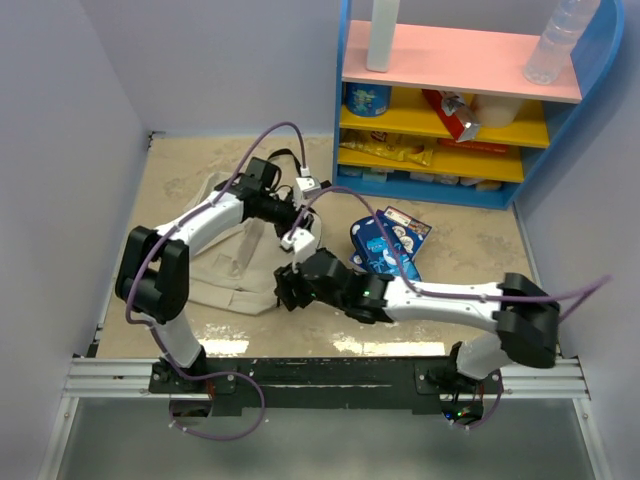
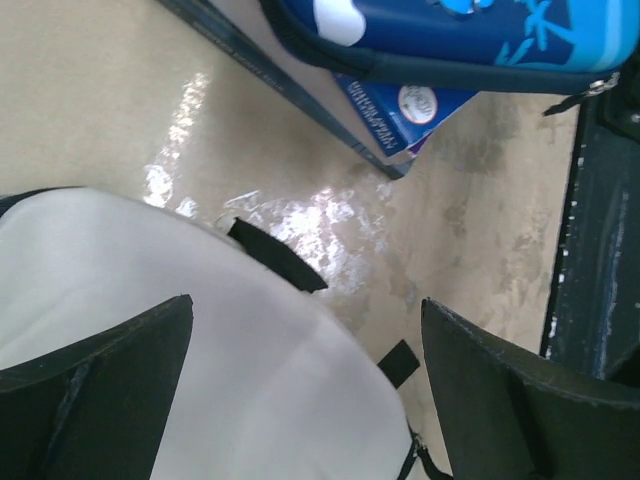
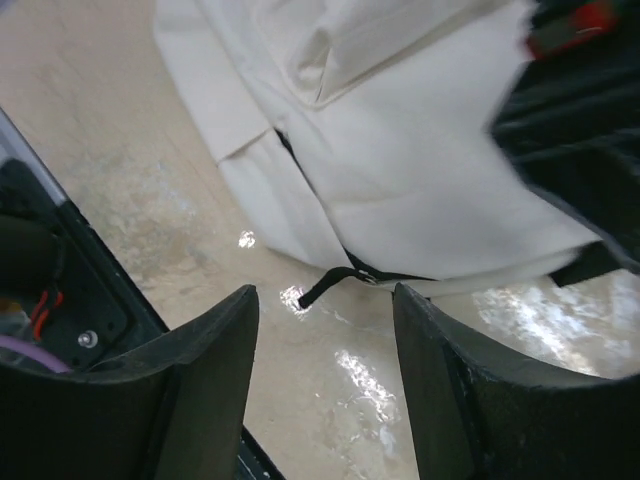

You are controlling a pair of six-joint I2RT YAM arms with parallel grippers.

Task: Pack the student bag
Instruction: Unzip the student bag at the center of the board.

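Jaws of left end effector [image 2: 308, 375] wide apart and right end effector [image 3: 325, 375] partly open, empty, near student bag [image 1: 222, 275]

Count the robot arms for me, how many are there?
2. The left arm bends over the student bag. The right arm stretches in from the right and ends at the bag's near edge. None seem hidden.

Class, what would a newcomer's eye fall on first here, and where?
The cream student bag slumped left of centre draws the eye, with the left gripper and right gripper, both open, reaching to it. A blue, pink and yellow shelf stands back right; a blue pouch lies before it.
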